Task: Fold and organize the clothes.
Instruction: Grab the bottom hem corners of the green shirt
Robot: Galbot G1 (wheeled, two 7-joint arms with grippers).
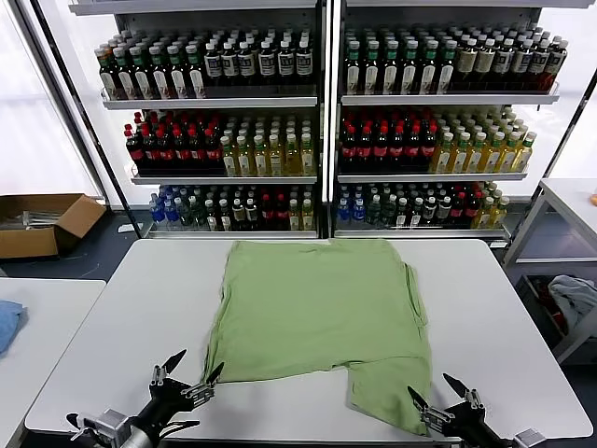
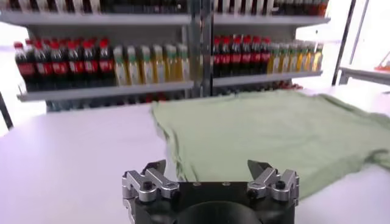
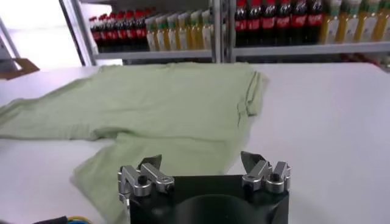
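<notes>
Hands (image 1: 191, 371) (image 1: 446, 395) open beside shirt (image 1: 317, 308) on white table (image 1: 504, 317).

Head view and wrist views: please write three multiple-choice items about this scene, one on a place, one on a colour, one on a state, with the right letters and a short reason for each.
1. Where does the shirt lie?
A. on the white table
B. on a bottle shelf
C. in the cardboard box

2. What colour is the shirt?
A. dark blue
B. light green
C. red

3. How are the left gripper and right gripper?
A. both shut on the shirt
B. one open, one shut on the shirt
C. both open, holding nothing

Answers:
1. A: the shirt lies spread on the tabletop, in front of the shelves.
2. B: the fabric is pale green in all views.
3. C: the fingers stand apart at the table's near edge, with nothing between them.
</notes>
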